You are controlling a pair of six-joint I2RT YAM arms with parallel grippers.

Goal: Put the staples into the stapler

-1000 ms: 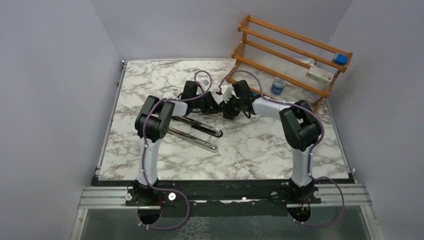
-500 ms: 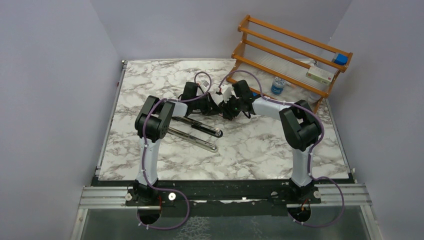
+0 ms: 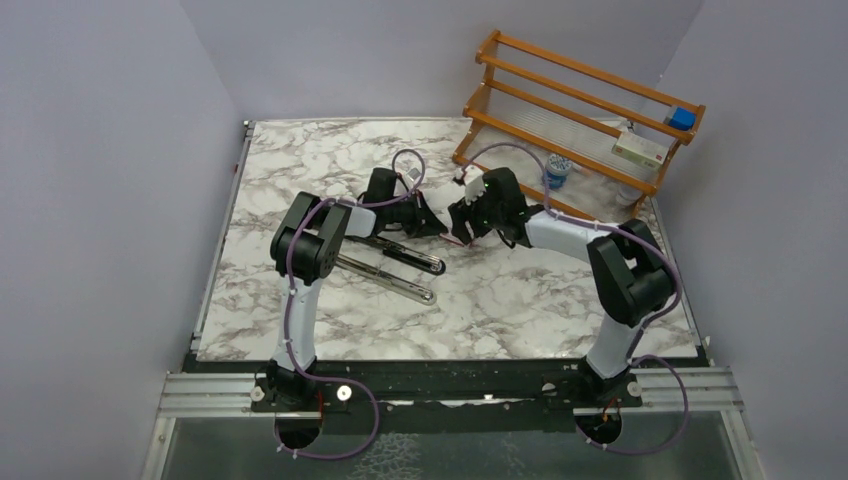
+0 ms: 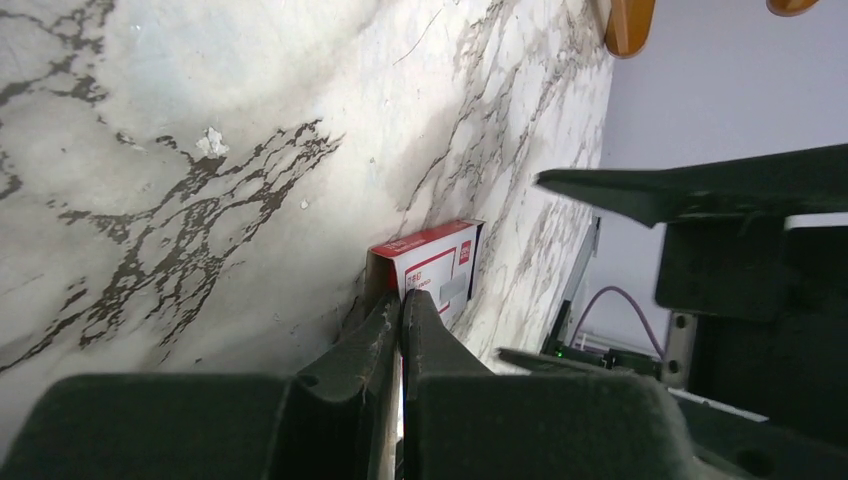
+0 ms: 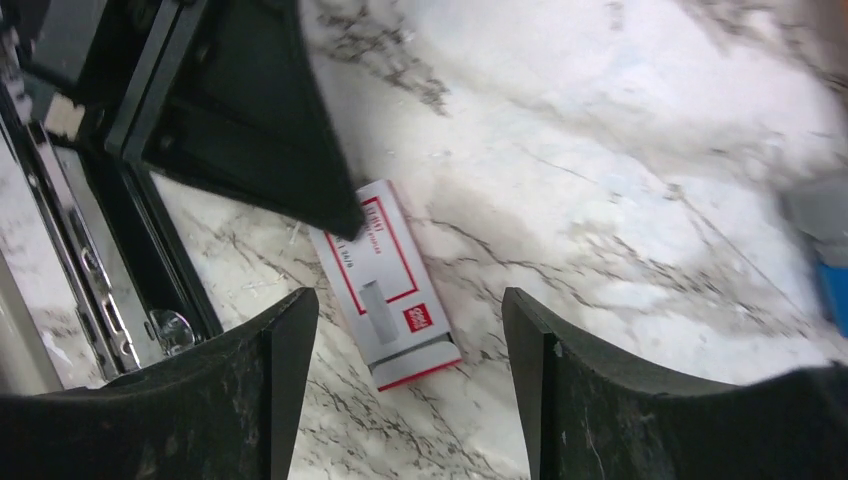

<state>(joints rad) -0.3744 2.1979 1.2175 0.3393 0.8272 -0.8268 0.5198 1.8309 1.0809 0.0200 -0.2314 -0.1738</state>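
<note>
Red-and-white staples box [image 5: 385, 285], black-and-silver stapler [image 3: 415, 260], grey-veined white marble table [image 3: 520, 290], orange rack [image 3: 590, 69]

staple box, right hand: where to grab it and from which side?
Pinch the two long edges near the free end, coming straight down. The staple box lies flat on the table, so its narrow width is the likely fit, and the shut left hand crowds the other end. The open right hand hangs above it.

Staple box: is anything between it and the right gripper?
No, the left gripper is shut beside one end of the staple box. The rest of the box shows uncovered between the open fingers of the right gripper.
</note>
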